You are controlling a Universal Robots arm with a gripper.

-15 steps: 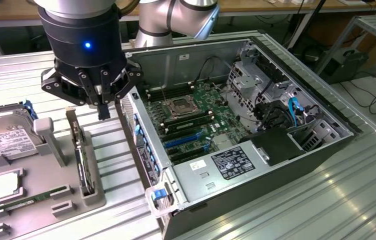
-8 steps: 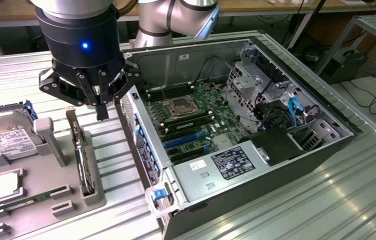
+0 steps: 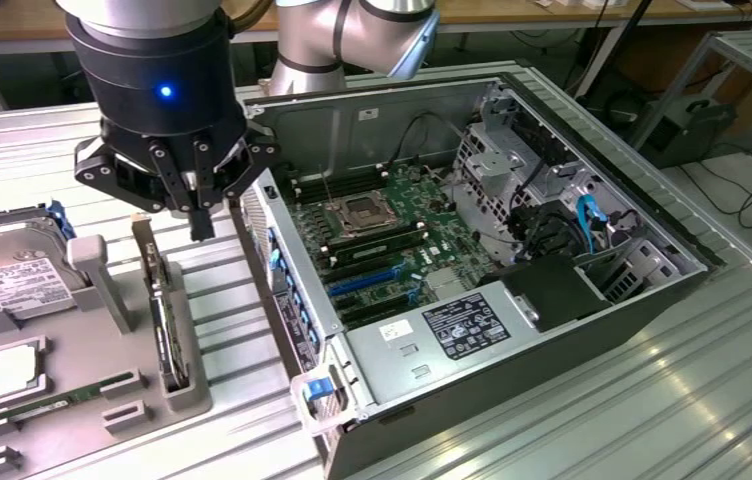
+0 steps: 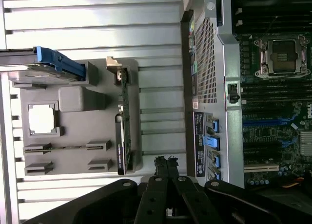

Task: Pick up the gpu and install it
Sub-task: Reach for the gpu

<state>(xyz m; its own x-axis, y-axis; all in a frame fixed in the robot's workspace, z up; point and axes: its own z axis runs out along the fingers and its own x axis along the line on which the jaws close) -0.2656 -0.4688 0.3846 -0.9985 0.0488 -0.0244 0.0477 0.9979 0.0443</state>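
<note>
The gpu [image 3: 160, 312], a thin dark card with a silver bracket at its far end, stands on edge in a slot of the grey holder tray [image 3: 96, 345]. My gripper [image 3: 200, 228] hangs above and just beside the card's bracket end, toward the computer case, without touching it. Its fingers are shut together and hold nothing. In the wrist view the gpu [image 4: 124, 124] runs along the edge of the tray [image 4: 73, 100], and the gripper [image 4: 165, 161] sits off the card's end over the ribbed table.
The open computer case [image 3: 576, 300] lies on its side at the exterior view's right, with motherboard [image 3: 396, 235] and blue slots [image 3: 360, 285] exposed. The tray also carries a hard drive [image 3: 9, 278], a processor [image 3: 9, 368] and a memory stick [image 3: 49, 405].
</note>
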